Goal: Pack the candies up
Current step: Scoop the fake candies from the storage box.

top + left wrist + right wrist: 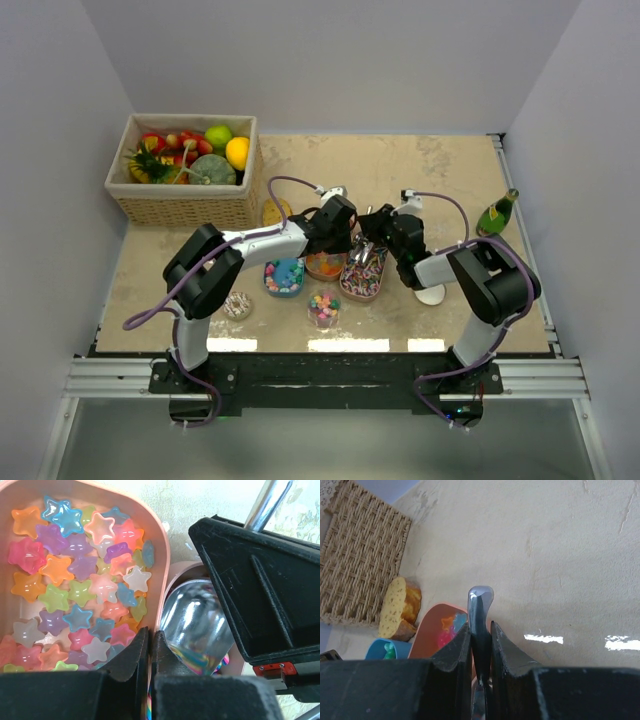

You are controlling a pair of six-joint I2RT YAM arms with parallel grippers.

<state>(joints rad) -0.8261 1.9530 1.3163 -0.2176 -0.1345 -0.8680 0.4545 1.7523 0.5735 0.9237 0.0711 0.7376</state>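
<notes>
Over the middle of the table in the top view, both arms meet above three small trays of candies [285, 274]. A blue tray [268, 284] sits at nine o'clock of the group, then a middle tray [312, 272], then a third tray [348, 290] at three o'clock with swirled pieces. The left gripper [340, 235] and right gripper [383, 240] hang close together above the latter two. At six o'clock from the trays stands a small clear jar [323, 320] with a modest heap of mixed colours inside. I judge packing is under way but far from finished, since the middle and third trays look well stocked. A white disc [430, 294] lies apart at four o'clock; if it is the jar's lid, closing is also left.

From the left wrist, the middle tray fills ten o'clock, thick with translucent star sweets. The left gripper's jaws are pressed together right at that tray's rim at six o'clock. Whether they nip the rim I cannot tell. A shiny spoon [195, 625] shows its bowl at four o'clock, over the neighbouring tray and under the right gripper's black body. Whether it carries anything is unclear.

From the right wrist, the jaws pinch the spoon's metal handle, which rises toward twelve o'clock. The middle tray's edge peeks in at seven o'clock. A yellow sponge-like piece [400, 605] and a wicker basket [360, 555] lie toward nine and ten.
</notes>
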